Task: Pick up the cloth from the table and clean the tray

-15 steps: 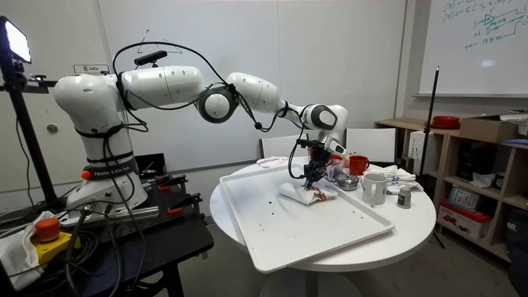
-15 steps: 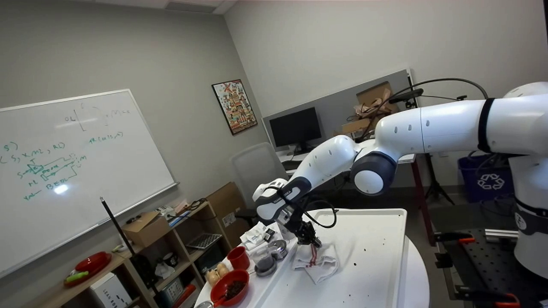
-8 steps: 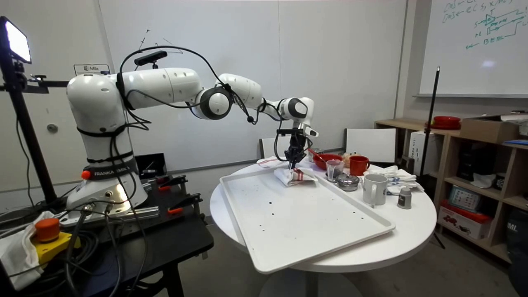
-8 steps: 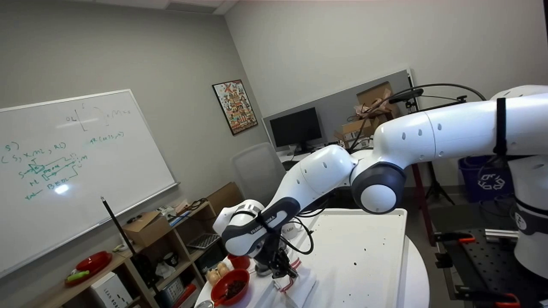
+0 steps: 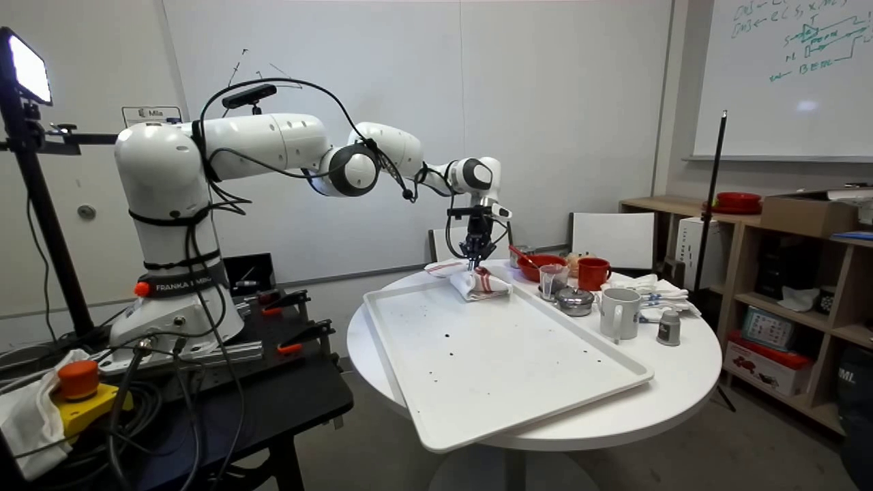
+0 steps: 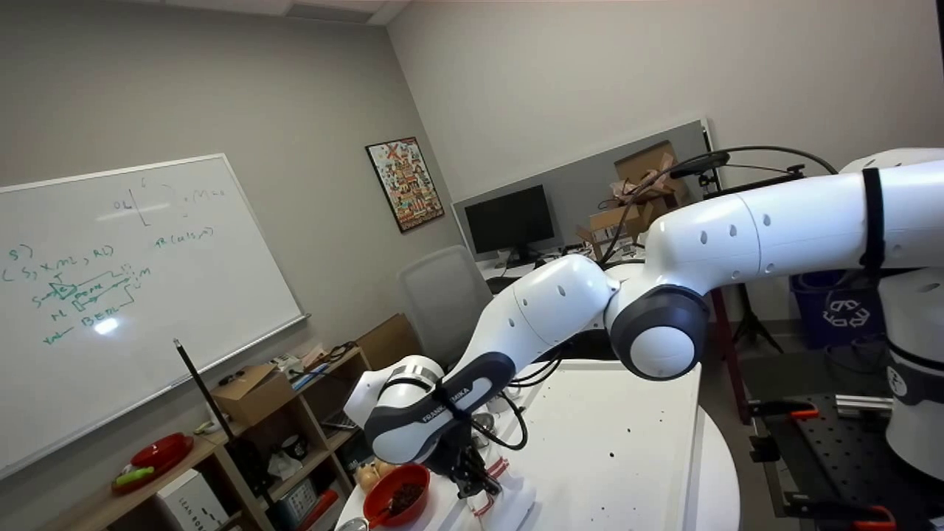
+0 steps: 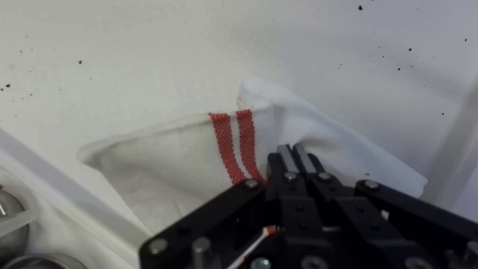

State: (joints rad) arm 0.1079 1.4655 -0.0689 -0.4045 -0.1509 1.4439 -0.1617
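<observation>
Indoors, a whiteboard (image 6: 147, 302) overlooks the speck-dotted tray (image 5: 505, 368), end effector (image 7: 291, 146) closed tight on the cloth (image 7: 179, 160).

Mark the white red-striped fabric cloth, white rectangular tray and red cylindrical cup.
Cloth (image 7: 247, 140), wrist view: red stripe.
Tray (image 5: 506, 360), in an exterior view: bare middle.
Cup (image 5: 592, 275), in an exterior view: outer side.

Red bowl (image 6: 388, 484), red mug (image 5: 593, 275), grey mug (image 5: 625, 312).

A lamp panel (image 5: 30, 68) glows white in an exterior view, the whiteboard (image 6: 162, 310) shows glare in both exterior views, and the wrist view looks soft, yellowish left, bluish right.
</observation>
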